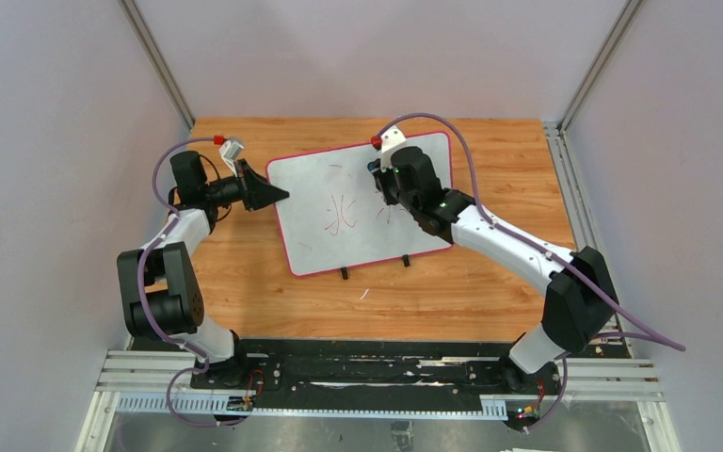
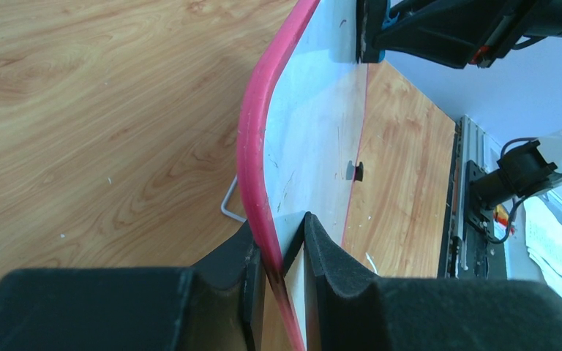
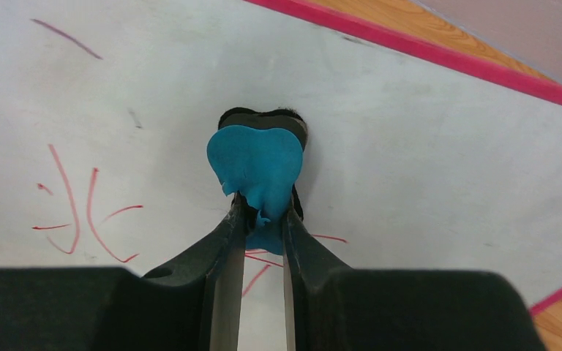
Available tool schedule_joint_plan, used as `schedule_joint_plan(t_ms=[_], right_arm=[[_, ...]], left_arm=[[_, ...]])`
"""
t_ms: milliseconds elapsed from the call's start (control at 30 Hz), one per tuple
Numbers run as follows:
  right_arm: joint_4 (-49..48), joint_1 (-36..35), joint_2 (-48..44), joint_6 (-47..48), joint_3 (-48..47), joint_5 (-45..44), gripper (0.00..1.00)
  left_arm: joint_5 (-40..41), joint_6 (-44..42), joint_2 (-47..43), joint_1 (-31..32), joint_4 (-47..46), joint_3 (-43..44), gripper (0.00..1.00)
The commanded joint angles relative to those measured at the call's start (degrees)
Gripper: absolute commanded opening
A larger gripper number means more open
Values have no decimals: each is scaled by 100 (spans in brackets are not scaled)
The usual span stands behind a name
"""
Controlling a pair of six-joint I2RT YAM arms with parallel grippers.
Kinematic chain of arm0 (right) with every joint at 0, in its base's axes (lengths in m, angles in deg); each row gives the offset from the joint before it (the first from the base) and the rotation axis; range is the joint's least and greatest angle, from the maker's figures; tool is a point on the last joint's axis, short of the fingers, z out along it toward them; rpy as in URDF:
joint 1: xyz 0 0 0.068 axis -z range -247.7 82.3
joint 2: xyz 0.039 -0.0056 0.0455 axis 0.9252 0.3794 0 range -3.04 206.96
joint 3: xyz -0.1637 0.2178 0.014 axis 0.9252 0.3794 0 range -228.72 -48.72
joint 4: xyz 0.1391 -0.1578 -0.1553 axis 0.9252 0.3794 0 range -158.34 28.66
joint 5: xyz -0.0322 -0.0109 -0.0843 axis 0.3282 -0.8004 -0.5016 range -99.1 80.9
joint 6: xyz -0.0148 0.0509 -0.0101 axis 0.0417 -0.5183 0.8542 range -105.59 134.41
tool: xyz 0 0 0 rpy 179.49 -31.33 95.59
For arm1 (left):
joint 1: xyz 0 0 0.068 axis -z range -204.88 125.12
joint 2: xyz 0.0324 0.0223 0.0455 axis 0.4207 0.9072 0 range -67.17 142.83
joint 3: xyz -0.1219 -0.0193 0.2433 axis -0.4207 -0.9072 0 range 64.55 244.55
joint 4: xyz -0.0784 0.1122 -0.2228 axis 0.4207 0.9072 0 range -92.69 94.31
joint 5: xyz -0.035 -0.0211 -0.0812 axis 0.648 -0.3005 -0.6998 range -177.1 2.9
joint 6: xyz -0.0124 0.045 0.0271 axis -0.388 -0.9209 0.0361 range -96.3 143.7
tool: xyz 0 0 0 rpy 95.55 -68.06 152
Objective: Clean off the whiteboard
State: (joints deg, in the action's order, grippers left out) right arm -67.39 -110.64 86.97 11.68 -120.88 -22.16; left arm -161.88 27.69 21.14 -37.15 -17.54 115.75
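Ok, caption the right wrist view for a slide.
Right tool presses a blue-topped black eraser on the pink-rimmed grey-white whiteboard, beside red strokes.

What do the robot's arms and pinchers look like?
The left arm and right arm mix white shells with chunky black joints. A purple cable loops along each. The left gripper and right gripper have black, wedge-shaped fingers. Green lights glow on the right arm.
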Motion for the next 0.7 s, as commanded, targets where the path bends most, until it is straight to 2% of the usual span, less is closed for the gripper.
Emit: schedule_joint_plan(t_ms=[0, 167, 333, 500, 667], right_arm=[[194, 542, -379, -39, 276, -516, 0], [169, 982, -823, -79, 694, -524, 1], [202, 1045, -865, -133, 752, -195, 1], [78, 838, -681, -360, 769, 127, 1], [-14, 347, -473, -512, 686, 166, 1]], left_arm=[[517, -810, -2, 12, -54, -128, 0], [538, -946, -7, 10, 96, -94, 0], [544, -967, 51, 14, 97, -82, 0], [543, -955, 17, 10, 97, -108, 0], [535, -930, 2, 14, 97, -84, 0]])
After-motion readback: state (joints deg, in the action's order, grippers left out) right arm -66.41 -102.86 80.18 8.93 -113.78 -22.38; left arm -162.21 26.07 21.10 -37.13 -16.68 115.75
